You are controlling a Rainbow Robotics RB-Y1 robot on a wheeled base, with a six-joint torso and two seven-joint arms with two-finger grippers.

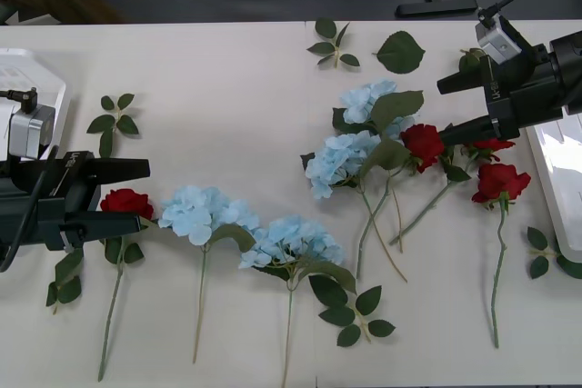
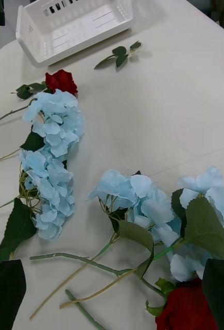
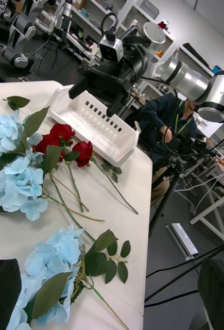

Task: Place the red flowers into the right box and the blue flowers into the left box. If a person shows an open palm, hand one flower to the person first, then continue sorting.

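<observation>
The left box (image 1: pixel 27 79) is cut off by the front view's left edge, and the left arm covers its near part. The right box (image 1: pixel 556 165) runs off the right edge — only a strip of rim and floor shows, its far end behind the right gripper (image 1: pixel 446 106). One red rose (image 1: pixel 489 145) sits partly hidden under that gripper. In the right wrist view a rose head (image 2: pixel 186 309) is cut off by the picture's edge.

Loose green leaf sprigs (image 1: pixel 333 43) lie on the pale tabletop (image 1: pixel 227 70), and one single leaf (image 1: pixel 400 52) lies just beside them. Another sprig (image 1: pixel 114 120) lies near the left edge, and one more (image 1: pixel 355 311) near the front.
</observation>
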